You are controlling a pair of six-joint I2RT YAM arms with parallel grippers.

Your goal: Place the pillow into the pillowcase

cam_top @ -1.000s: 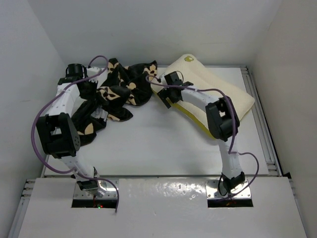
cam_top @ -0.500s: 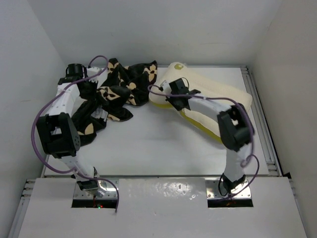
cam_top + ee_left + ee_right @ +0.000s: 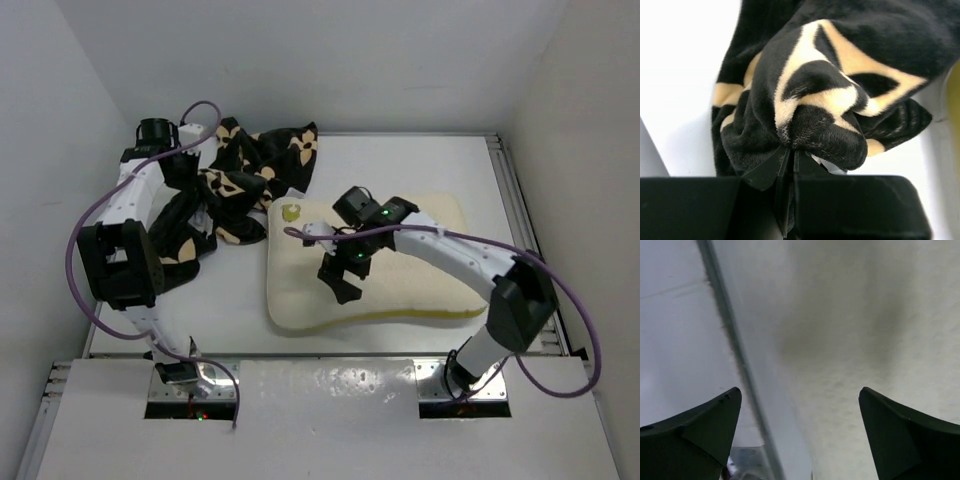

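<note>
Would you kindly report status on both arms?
Left gripper shut on the pillowcase, bunched far left. Right gripper open over the pillow. Pillow flat, outside the case. Nothing seen blocking.

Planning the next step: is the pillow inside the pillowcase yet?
Out. The pillow lies bare on the table, beside the bunched pillowcase.

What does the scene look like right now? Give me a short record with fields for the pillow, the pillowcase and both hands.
pillow: pillow lies flat on the near middle of the table, wholly outside the case
pillowcase: pillowcase is bunched at the far left, beside the pillow's far-left corner
left hand: left hand is shut on a fold of the pillowcase
right hand: right hand is open over the pillow, holding nothing
task state: pillow not yet in the pillowcase
</note>
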